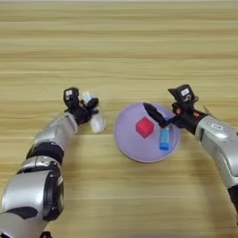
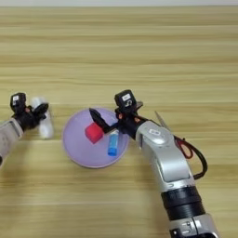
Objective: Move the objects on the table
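Note:
A red cube [image 1: 144,127] and a blue glue stick [image 1: 164,138] lie on the round lilac plate [image 1: 130,142] in the middle of the table [image 1: 121,42]. My right gripper [image 1: 157,118] hovers open over the plate's right half, one long finger reaching above the cube and the glue stick just beneath the hand. At the plate's left, my left gripper [image 1: 88,109] is shut across the far half of a white flat oblong device [image 1: 97,122]. Red-handled scissors [image 2: 186,149] lie partly hidden under my right forearm.
A black cable [image 2: 202,162] loops beside the right forearm near the scissors. Bare wooden planks stretch across the whole far half of the table and along the near edge below the plate.

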Robot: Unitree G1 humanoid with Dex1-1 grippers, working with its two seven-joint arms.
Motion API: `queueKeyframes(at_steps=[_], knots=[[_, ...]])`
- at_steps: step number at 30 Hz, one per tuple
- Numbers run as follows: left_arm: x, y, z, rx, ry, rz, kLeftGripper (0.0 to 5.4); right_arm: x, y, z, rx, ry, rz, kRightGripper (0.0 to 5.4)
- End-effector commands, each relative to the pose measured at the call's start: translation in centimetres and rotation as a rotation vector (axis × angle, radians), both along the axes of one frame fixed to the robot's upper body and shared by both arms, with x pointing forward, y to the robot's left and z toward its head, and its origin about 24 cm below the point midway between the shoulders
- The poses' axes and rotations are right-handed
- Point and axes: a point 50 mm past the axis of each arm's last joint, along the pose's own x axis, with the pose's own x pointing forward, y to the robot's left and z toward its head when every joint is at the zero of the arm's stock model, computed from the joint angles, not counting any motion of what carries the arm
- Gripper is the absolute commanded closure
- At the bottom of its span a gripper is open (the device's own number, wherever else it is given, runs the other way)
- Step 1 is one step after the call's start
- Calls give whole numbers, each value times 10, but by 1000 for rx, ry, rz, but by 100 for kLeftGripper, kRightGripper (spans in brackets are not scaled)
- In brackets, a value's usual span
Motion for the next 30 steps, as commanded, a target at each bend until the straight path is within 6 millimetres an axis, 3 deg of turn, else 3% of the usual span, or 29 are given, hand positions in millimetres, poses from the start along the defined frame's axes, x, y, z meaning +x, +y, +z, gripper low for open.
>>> queueKeyframes(at_steps=[1,14,30], knots=[[-15,4,-20,78,101,8,344,2,2,4,-3,-13,3,0],[-14,0,-19,70,80,-23,223,2,3,4,-3,-15,5,0],[-8,2,-10,335,-70,-62,71,3,0,4,-13,-29,-17,0]])
